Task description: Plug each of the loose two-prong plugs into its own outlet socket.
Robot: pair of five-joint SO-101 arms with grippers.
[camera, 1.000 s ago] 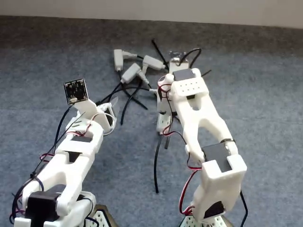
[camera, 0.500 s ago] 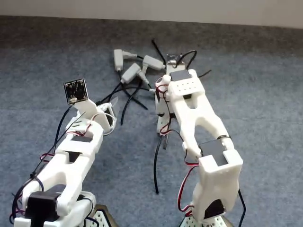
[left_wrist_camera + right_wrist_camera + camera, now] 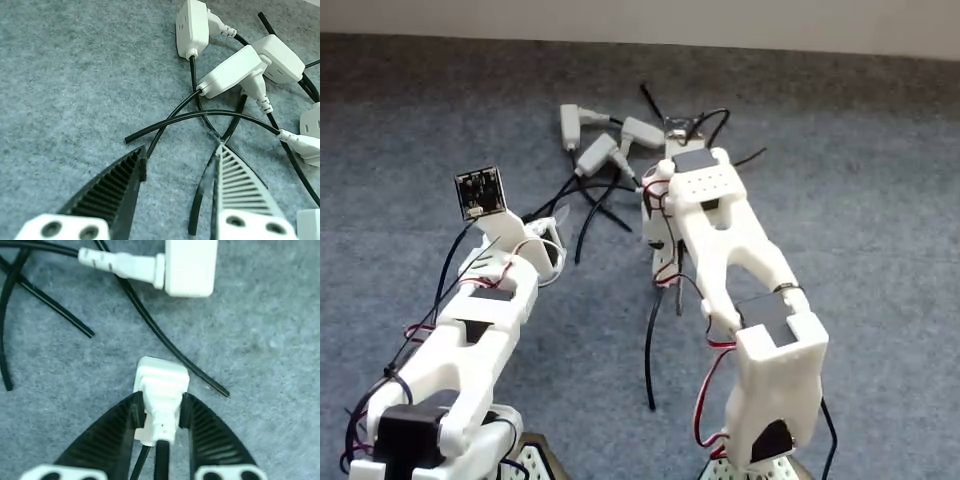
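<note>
My right gripper is opening around a white plug, just above the grey carpet. The plug's black cord runs back between the fingers, and its prongs are hidden. Just beyond it lies a white outlet socket with another white plug seated in its side. My left gripper hangs open over black cords, holding nothing. Ahead of it lie four white sockets. In the high view the sockets cluster at the far centre, by the right arm's wrist.
Black cords cross and tangle on the carpet between the two arms, and one long cord trails back beside the right arm. Open carpet lies to the far left and right of the cluster.
The right arm has shifted slightly left, toward the socket cluster, with its gripper opening around the plug. The left arm has stayed still.
</note>
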